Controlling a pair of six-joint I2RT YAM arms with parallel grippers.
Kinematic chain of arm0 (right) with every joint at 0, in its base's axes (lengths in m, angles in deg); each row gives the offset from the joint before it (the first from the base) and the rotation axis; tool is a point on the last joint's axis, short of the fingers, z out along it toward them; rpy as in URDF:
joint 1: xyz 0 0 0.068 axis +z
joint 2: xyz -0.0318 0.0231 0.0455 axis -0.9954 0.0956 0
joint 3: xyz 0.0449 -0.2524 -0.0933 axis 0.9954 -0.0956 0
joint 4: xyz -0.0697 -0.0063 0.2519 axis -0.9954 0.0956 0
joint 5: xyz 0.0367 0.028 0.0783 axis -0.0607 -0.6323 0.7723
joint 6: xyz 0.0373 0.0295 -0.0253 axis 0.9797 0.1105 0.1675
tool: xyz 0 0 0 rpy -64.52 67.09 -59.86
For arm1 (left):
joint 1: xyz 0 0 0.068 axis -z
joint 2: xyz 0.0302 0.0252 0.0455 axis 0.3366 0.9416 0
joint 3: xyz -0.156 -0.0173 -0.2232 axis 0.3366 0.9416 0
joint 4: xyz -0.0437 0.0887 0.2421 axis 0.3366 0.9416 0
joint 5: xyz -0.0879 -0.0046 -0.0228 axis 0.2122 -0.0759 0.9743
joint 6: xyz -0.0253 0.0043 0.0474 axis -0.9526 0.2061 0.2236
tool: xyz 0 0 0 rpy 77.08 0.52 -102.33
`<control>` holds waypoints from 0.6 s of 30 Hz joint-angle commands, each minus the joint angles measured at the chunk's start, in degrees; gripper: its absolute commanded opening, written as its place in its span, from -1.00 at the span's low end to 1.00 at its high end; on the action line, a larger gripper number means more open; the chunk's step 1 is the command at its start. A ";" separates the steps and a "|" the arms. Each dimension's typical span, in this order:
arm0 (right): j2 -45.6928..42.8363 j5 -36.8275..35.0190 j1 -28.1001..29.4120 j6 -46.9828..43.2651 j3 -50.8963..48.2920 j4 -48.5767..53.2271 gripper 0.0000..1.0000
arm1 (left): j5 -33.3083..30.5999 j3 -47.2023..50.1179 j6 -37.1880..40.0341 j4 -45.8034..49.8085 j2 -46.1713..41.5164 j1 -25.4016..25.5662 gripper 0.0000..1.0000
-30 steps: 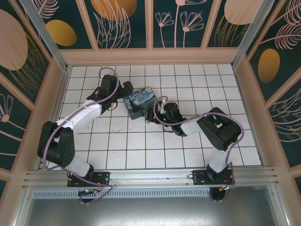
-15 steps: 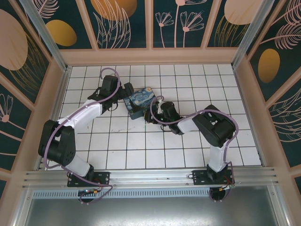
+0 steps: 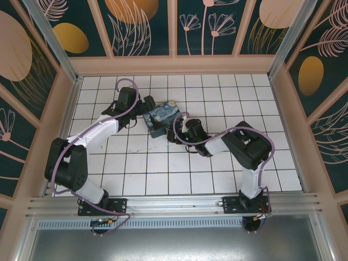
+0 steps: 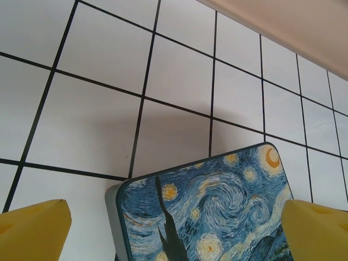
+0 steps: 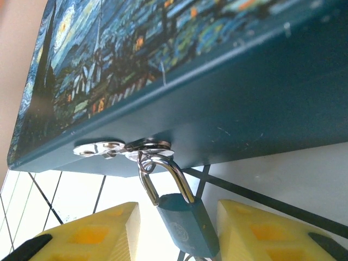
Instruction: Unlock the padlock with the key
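Padlock [image 5: 185,225] hangs by its shackle from the hasp [image 5: 117,147] on the box [image 5: 217,92] side. Right end effector [image 5: 176,225] at box's 5 o'clock, fingers apart flanking the lock body. Left end effector [image 4: 174,231] at 10 o'clock, wide apart over box corner.

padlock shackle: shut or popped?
Shut. In the right wrist view both shackle legs run into the padlock body, looped through the box's hasp.

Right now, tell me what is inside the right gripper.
The padlock lies between the fingers of the right gripper, its shackle through the hasp on the box. Its lower end faces away, so the keyhole cannot be seen.
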 commanded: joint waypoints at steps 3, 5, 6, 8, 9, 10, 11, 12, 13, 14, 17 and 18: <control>-0.53 1.19 0.45 0.39 -2.14 1.35 -0.23 | 0.97 -2.43 -0.88 0.90 0.86 -0.18 0.97; -0.36 1.13 0.43 0.51 -2.18 1.19 -0.34 | 1.12 -2.56 -0.98 0.99 1.00 -0.23 0.97; -0.36 1.08 0.45 0.59 -2.18 1.13 -0.44 | 1.24 -2.54 -1.03 0.97 1.03 -0.23 0.97; -0.23 0.76 0.45 0.81 -2.05 1.30 -0.67 | 1.40 -2.48 -1.01 1.14 1.08 -0.24 0.97; -0.20 0.65 0.44 0.93 -1.94 1.57 -0.80 | 1.47 -2.34 -0.95 1.22 1.08 -0.23 0.97; -0.35 0.48 0.45 1.14 -1.92 1.69 -0.91 | 1.56 -2.14 -0.81 1.31 1.04 -0.23 0.97; -0.62 0.01 0.40 1.41 -1.97 1.77 -1.00 | 1.72 -1.69 -0.68 1.27 0.95 -0.23 0.97; -0.82 -0.29 0.40 1.64 -2.05 1.76 -1.00 | 1.87 -1.22 -0.58 1.24 0.95 -0.22 0.97; -1.20 -0.61 0.36 1.94 -2.15 1.92 -1.00 | 2.12 -0.78 -0.35 1.23 1.00 -0.27 0.97; -1.56 -0.96 0.36 2.31 -2.29 2.06 -1.00 | 2.49 -0.23 -0.06 1.23 1.08 -0.23 0.97; -3.01 -1.51 0.44 3.55 -2.86 1.70 -1.00 | 3.42 1.91 0.39 0.59 1.26 -0.23 0.97; -3.33 -1.76 0.49 3.89 -2.97 1.60 -1.00 | 3.71 2.56 0.53 0.39 1.41 -0.23 0.97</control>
